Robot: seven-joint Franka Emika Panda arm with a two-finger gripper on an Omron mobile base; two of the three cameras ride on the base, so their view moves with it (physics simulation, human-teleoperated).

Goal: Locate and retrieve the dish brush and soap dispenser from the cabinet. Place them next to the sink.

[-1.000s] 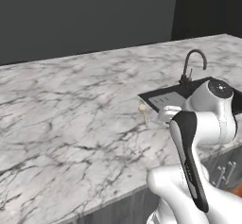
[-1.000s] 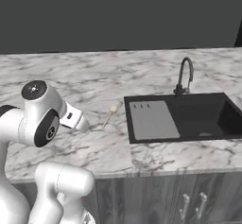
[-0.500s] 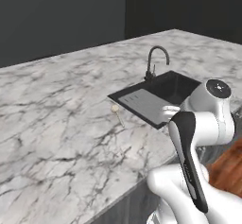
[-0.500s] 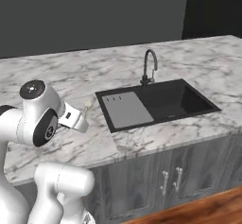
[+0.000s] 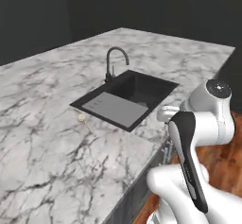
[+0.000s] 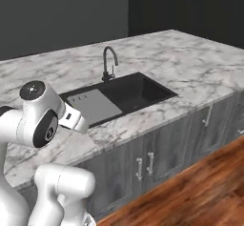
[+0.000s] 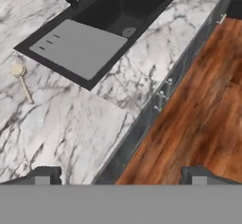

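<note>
White marble table (image 5: pixel 56 138) against dark walls, wood floor (image 7: pixel 198 109) alongside. The black sink (image 5: pixel 127 93) with grey draining section and gooseneck faucet (image 5: pixel 113 60) is set into the marble. The dish brush (image 5: pixel 85 121) (pale round head, thin handle) is seen lying flat on the table just beside the draining end of the sink, not touching it. The tool (image 7: pixel 120 173) is held above the table edge, fingers (image 7: pixel 42 175) spread wide, nothing between them. Grey cupboard doors with small handles (image 6: pixel 143 163) are seen below the table.
</note>
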